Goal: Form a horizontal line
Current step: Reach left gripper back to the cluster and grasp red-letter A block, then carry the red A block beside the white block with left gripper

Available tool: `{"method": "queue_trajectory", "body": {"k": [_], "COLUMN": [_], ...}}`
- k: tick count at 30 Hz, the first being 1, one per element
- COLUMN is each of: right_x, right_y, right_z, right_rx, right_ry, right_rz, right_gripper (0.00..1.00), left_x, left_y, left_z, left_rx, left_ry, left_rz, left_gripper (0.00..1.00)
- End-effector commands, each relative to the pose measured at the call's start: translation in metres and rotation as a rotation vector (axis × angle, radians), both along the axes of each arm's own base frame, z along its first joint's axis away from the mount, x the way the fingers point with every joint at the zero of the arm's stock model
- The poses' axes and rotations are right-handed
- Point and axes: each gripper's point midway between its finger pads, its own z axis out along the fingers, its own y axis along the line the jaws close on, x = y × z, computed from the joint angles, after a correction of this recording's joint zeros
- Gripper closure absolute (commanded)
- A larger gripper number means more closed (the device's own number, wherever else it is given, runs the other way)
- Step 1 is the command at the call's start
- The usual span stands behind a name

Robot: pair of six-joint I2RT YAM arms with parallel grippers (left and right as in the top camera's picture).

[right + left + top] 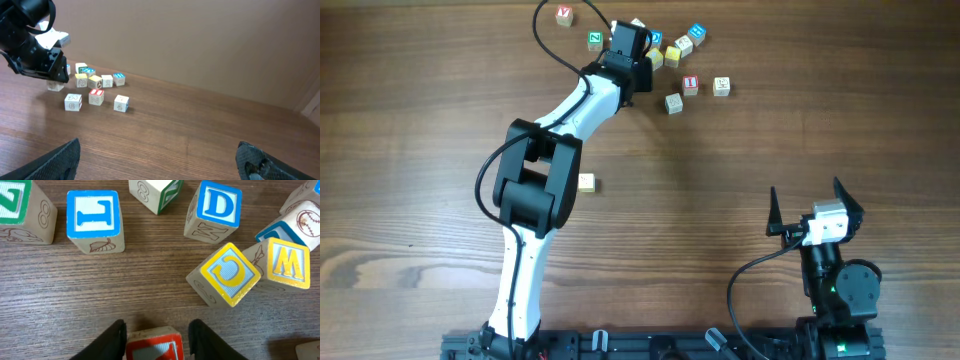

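No straight row of cubes shows; the alphabet cubes lie in a loose cluster at the far middle of the table. My left gripper reaches into the cluster's left side. In the left wrist view its jaws straddle a red-faced cube: the left finger touches it and a small gap shows at the right finger. A red I cube and a cream cube sit to the right. My right gripper is wide open and empty, near the front right.
A lone pale cube sits beside the left arm's elbow. A red-lettered cube and a green one lie far left of the cluster. Blue I, blue D and yellow C cubes stand just ahead of the left jaws.
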Motion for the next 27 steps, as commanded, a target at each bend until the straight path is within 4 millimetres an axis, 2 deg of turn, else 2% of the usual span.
{"method": "queue_trajectory", "body": {"k": [1,4,6,10,11,15,17,19,21,23,25,27], "right_x": [0.0,0.0,0.0,0.0,0.0,0.0,0.0,0.0,0.0,0.0,0.0,0.0], "right_y": [-0.001,-0.001,-0.001,-0.001,-0.001,-0.001,-0.001,-0.001,-0.001,-0.001,-0.001,-0.001], "right_z": [0.002,0.002,0.002,0.002,0.002,0.002,0.002,0.002,0.002,0.002,0.002,0.002], "right_rx": [-0.005,-0.005,-0.006,-0.005,-0.005,-0.006,-0.005,-0.005,-0.005,-0.005,-0.005,-0.005], "right_ry": [-0.008,-0.008,-0.008,-0.008,-0.008,-0.008,-0.008,-0.008,-0.008,-0.008,-0.008,-0.008], "right_rz": [-0.004,-0.004,-0.004,-0.004,-0.004,-0.004,-0.004,-0.004,-0.004,-0.004,-0.004,-0.004], "right_gripper": [0.0,0.0,0.0,0.0,0.0,0.0,0.0,0.0,0.0,0.0,0.0,0.0], "left_x": [0.003,0.002,0.002,-0.011,-0.02,-0.069,-0.112,-0.15,-0.184,-0.204,-0.221,-0.229], "left_y": [0.005,0.005,0.006,0.011,0.014,0.034,0.052,0.067,0.082,0.092,0.103,0.111], "left_z": [-0.006,-0.003,0.013,0.083,0.108,0.175,0.21,0.229,0.236,0.232,0.221,0.203], "left_rx": [0.014,0.014,0.008,-0.007,-0.01,-0.014,0.005,0.027,0.057,0.069,0.1,0.119], "left_ry": [-0.002,-0.001,-0.015,-0.051,-0.056,-0.015,0.029,0.081,0.152,0.222,0.303,0.362], "left_rz": [0.014,0.014,0.015,0.015,0.015,0.036,0.038,0.038,0.041,0.079,0.101,0.131], "left_gripper": [0.67,0.7,0.76,0.79,0.79,0.79,0.78,0.78,0.79,0.8,0.8,0.81]}}
